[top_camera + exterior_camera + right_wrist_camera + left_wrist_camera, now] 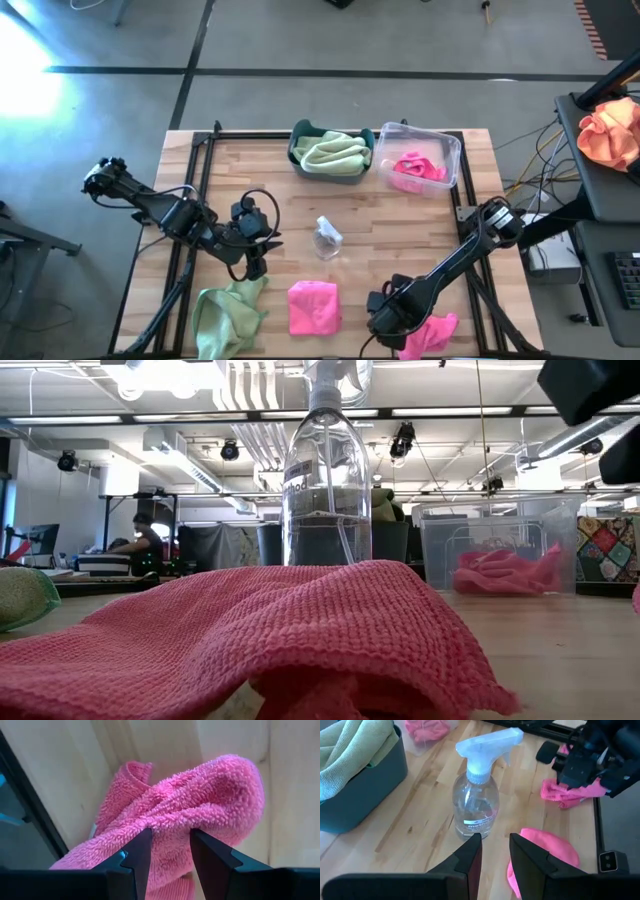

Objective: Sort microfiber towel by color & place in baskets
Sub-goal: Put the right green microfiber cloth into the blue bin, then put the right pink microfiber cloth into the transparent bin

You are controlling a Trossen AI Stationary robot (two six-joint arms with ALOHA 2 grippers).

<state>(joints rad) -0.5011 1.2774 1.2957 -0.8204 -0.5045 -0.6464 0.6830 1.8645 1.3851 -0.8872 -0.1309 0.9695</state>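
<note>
Pale wooden planks made up the desk (400,240), framed by dark rails. At its far edge stood the dark teal basket (300,160), filled with folded sage green towels (335,153), and just beside it the clear basket (445,150) with a pink towel (418,168) inside. The left arm reached in from the left; its left gripper (254,268) hung over the tip of a green towel (228,315) crumpled at the near edge, jaws partly apart with nothing seen between them in the left wrist view. The right gripper (393,322) sat low at the near right corner, its jaws partly open around the fold of another pink towel (200,800). A flat pink towel (313,306) lay between the two grippers. A clear spray bottle (326,238) stood mid-desk.
</note>
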